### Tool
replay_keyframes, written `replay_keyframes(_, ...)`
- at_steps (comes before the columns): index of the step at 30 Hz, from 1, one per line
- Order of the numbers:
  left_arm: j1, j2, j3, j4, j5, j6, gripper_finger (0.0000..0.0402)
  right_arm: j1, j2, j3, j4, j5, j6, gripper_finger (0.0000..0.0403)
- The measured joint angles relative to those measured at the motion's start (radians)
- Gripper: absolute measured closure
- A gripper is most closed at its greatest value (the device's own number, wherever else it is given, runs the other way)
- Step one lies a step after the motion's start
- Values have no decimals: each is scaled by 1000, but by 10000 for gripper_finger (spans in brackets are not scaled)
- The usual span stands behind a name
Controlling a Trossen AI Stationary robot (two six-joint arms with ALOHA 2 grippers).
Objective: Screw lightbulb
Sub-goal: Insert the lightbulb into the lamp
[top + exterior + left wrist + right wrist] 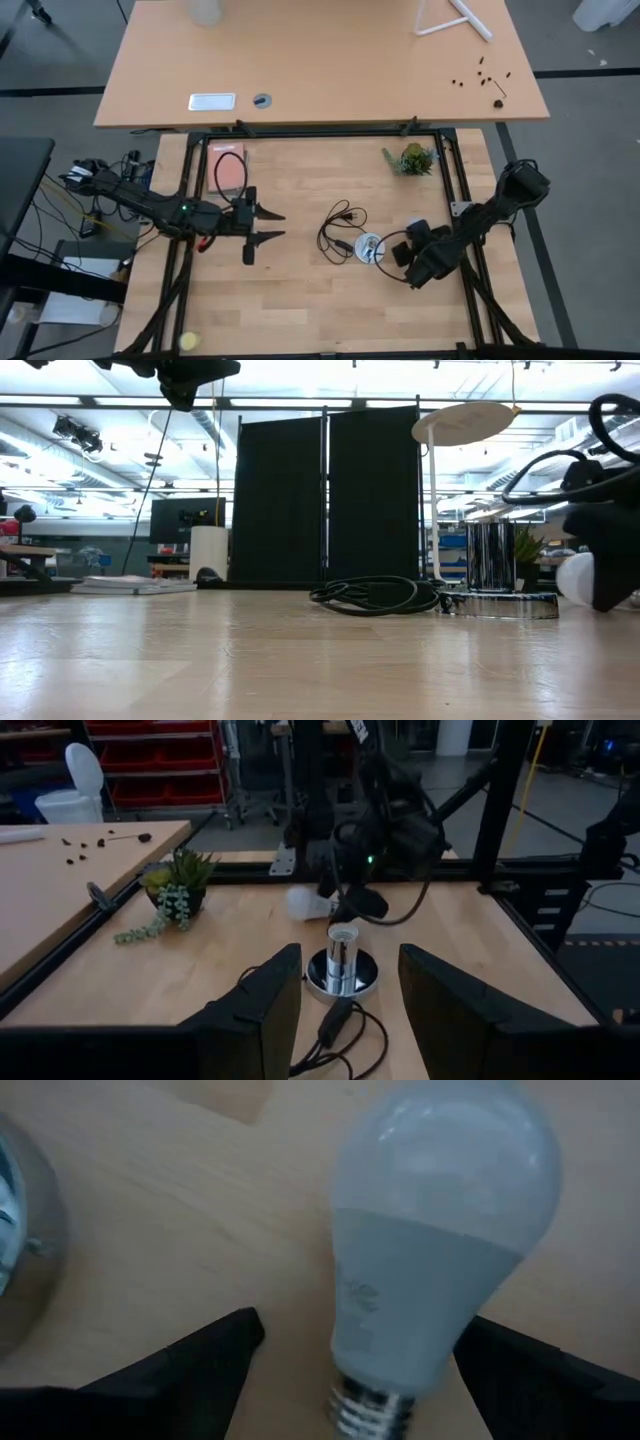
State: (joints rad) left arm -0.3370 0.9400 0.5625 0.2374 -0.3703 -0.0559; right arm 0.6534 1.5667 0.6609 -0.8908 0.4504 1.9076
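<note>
The white lightbulb (430, 1250) appears to lie on its side on the table, just beyond the round silvery socket disc (368, 247). Its screw base (372, 1410) points at my right gripper's palm. My right gripper (362, 1318) slants down over it, open, with one finger on either side of the bulb's neck. A gap shows at one finger, and I cannot tell whether the other touches. In the low view the bulb (575, 578) shows beside the dark gripper. My left gripper (280, 226) hovers open at the table's left, pointing level toward the socket (342, 975), with nothing between its fingers.
The socket's black cord (338, 225) lies coiled between the two grippers. A small potted plant (410, 158) stands at the far right and a pink object (230, 172) at the far left. A yellowish ball (188, 341) lies at the near left edge. Black frame rails (320, 133) border the table.
</note>
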Motion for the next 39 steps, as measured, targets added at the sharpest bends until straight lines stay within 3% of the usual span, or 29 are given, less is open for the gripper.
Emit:
replay_keyframes(4,0,-14,2,-44,-36,0,229,-11,-1,-1,12,31,-27,55)
replay_keyframes(11,-19,-15,114,-293,-103,-5,230,-41,-3,-1,52,69,-125,62)
replay_keyframes(24,-17,-12,157,-399,-96,-109,230,-49,-4,-2,145,99,-303,168)
replay_keyframes(32,6,4,157,-465,-134,-143,230,-50,-4,-2,152,111,-405,201)
replay_keyframes(39,61,10,157,-473,-119,-384,229,-88,-5,-2,199,115,-576,206)
